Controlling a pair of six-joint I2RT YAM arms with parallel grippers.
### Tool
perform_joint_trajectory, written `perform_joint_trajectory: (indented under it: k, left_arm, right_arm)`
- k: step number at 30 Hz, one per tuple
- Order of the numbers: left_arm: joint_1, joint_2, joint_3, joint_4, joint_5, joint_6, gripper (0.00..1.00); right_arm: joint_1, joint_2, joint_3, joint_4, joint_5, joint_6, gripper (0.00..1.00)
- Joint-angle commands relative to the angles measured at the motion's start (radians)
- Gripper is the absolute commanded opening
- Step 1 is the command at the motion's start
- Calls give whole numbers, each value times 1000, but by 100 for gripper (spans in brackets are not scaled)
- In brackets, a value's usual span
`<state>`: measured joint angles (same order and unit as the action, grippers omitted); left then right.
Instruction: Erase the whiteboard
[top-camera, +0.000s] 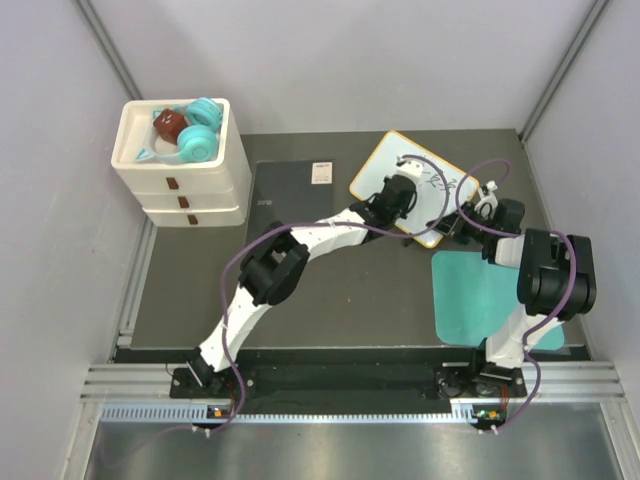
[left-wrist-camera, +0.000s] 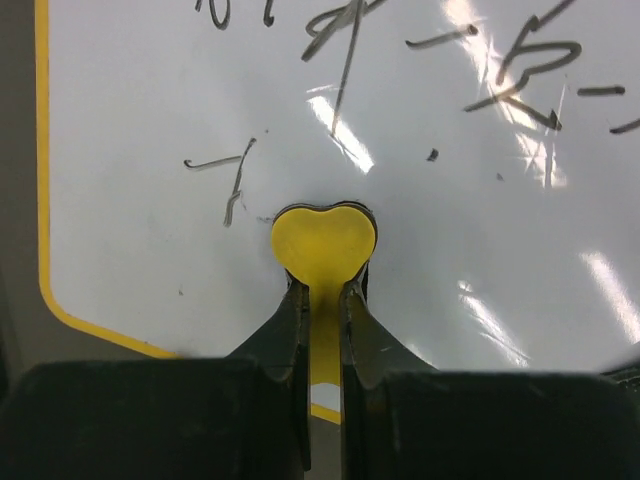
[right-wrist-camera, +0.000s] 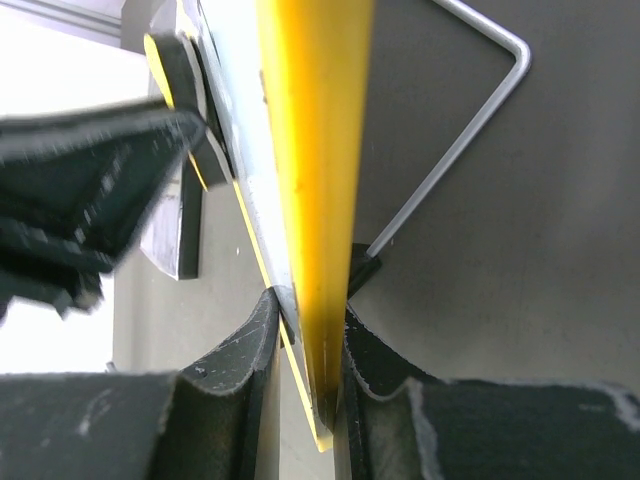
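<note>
Left wrist view shows the left gripper (left-wrist-camera: 322, 300) clamped on a yellow heart-shaped eraser (left-wrist-camera: 323, 240), which rests on the whiteboard (left-wrist-camera: 480, 260). Seen from above, the board lies at 1 o'clock on the table (top-camera: 330, 290). Dark handwritten marks (left-wrist-camera: 345, 50) stand at 12 and 2 o'clock from the eraser. The right gripper (right-wrist-camera: 312, 330) pinches the board's yellow rim (right-wrist-camera: 315, 150), I think to steady it. I judge that wiping is in hand. Next, the eraser must sweep over those marks with even pressure.
</note>
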<state>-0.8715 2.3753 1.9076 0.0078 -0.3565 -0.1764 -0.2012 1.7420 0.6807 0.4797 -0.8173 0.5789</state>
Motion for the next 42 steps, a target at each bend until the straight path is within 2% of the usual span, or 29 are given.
perform_joint_trajectory:
  k: [1, 5, 12, 14, 16, 20, 23, 26, 30, 33, 42]
  left_arm:
    - [-116, 101, -81, -198, -5, 100, 0]
    - [-156, 107, -79, -198, 4, 106, 0]
    - [-121, 143, -38, -201, -21, 95, 0]
    - [-77, 151, -7, -209, 14, 65, 0]
    - [-19, 144, -4, -187, 106, 40, 0]
    - [71, 142, 30, -172, 169, 8, 0]
    - [143, 174, 134, -239, 252, -31, 0]
    - [184, 182, 175, -252, 220, -35, 0]
    - [192, 251, 347, -327, 108, 47, 0]
    - [200, 285, 421, -324, 96, 78, 0]
    - [187, 277, 458, -229, 382, 78, 0]
  right_arm:
    - [-9, 10, -36, -167, 83, -13, 0]
    - [-9, 10, -38, -165, 83, -11, 0]
    - [-9, 11, -38, -164, 79, -13, 0]
    - [-9, 11, -40, -164, 79, -13, 0]
    - [-9, 11, -40, -164, 79, -13, 0]
    - [-9, 22, -33, -164, 72, -13, 0]
    - [-9, 21, -33, -164, 72, -14, 0]
    - [-9, 21, -35, -162, 70, -14, 0]
    - [-9, 19, -35, -161, 69, -14, 0]
    - [-9, 22, -35, -161, 64, -16, 0]
    - [-9, 16, -38, -181, 66, -25, 0]
